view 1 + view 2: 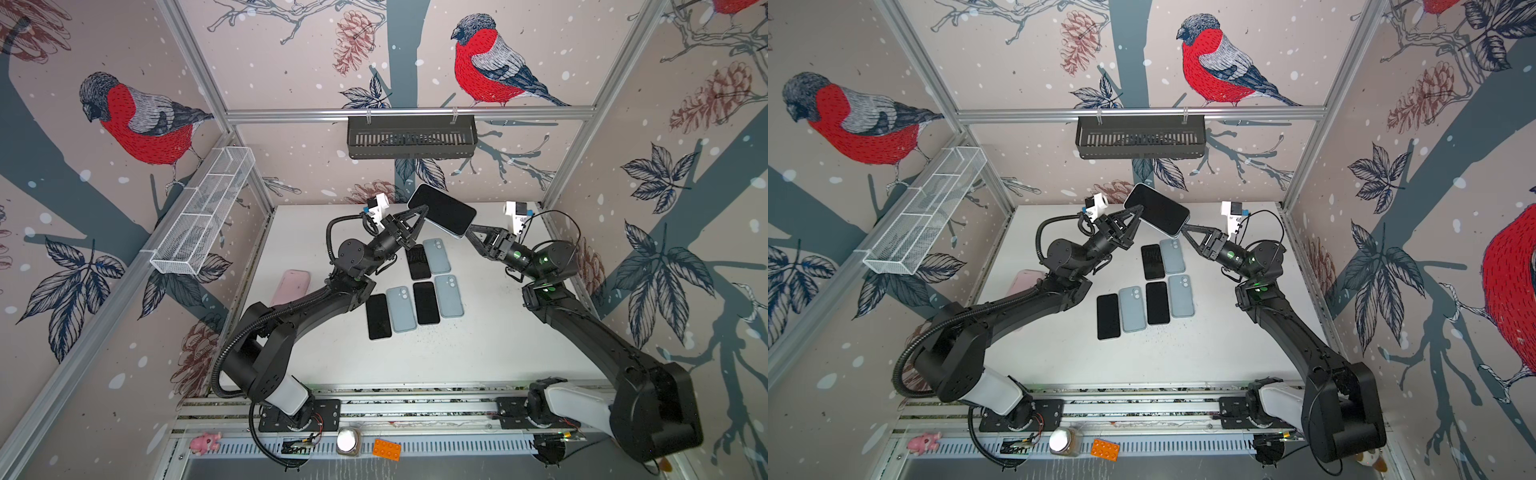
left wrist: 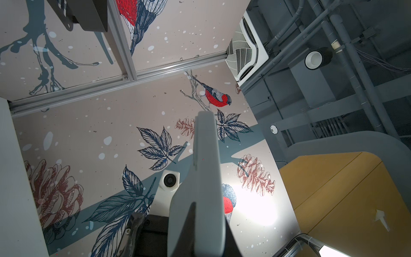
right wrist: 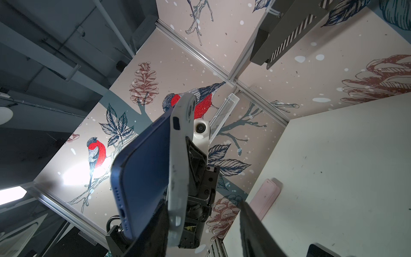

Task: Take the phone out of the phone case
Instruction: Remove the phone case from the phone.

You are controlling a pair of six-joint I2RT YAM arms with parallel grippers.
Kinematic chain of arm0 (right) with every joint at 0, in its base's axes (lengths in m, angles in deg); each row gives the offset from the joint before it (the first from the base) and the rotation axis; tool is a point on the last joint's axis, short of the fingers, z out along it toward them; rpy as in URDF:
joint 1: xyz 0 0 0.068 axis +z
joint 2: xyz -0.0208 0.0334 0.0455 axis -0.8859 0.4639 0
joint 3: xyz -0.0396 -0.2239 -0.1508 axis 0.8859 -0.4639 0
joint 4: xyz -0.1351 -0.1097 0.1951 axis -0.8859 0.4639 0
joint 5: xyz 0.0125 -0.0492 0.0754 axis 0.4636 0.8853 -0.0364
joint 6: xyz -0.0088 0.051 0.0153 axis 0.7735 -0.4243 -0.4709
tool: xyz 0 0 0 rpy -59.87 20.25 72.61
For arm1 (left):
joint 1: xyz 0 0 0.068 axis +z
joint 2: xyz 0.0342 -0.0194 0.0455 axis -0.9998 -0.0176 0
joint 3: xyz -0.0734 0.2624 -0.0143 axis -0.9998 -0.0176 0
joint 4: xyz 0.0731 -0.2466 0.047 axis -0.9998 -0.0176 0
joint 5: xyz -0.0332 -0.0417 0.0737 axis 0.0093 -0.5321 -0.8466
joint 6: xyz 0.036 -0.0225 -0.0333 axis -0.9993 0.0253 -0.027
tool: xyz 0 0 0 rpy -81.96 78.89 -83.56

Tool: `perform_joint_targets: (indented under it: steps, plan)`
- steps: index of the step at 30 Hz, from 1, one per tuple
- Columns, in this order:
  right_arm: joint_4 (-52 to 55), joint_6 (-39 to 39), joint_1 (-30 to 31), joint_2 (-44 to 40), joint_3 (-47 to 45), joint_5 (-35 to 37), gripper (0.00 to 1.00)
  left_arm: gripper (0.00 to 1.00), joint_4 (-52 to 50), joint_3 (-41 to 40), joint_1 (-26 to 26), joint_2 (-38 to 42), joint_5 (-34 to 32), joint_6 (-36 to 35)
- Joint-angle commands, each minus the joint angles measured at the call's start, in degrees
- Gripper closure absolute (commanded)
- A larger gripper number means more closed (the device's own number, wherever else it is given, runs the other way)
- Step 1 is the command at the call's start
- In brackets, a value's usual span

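Above the table (image 1: 498,332), the phone case (image 3: 178,166) stretched from the left tool (image 1: 424,211), clamped on it, to the part-open right tool (image 1: 468,231), where the phone (image 3: 144,166) poked out.

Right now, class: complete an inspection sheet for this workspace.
Surface: white table, speckled.
Job's things: phone, partly peeled from its phone case, held aloft.
Clutter: three dark phones, three blue-grey cases, pink case on table.
Claws: left claw shut on phone case; right claw open at its end.
Cables: black hose on left arm; thin wire beside right claw.
Surroundings: bird wallpaper, white wire basket, black basket, front-rail toys.
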Motion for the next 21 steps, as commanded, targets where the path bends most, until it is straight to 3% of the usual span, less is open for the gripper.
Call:
perform_joint_targets:
  steps: [1,10,15,21]
  plan:
    - [-0.69,-1.15,-0.68,0.65,0.88,0.61,0.53,1.0,4.99,0.79,-0.38,0.6,3.16,0.49]
    - [-11.7,-10.24,1.31,2.92,-0.32,-3.28,0.7,1.0,3.99,0.14,-0.32,-1.89,5.15,0.3]
    - [-10.58,-11.11,0.95,1.87,-2.72,-3.87,0.89,1.0,4.57,0.02,0.28,-3.89,5.53,0.79]
    - [-1.23,-5.86,-2.35,-2.77,-3.54,-2.7,0.97,1.0,5.25,-2.01,1.21,-5.32,5.93,1.43]
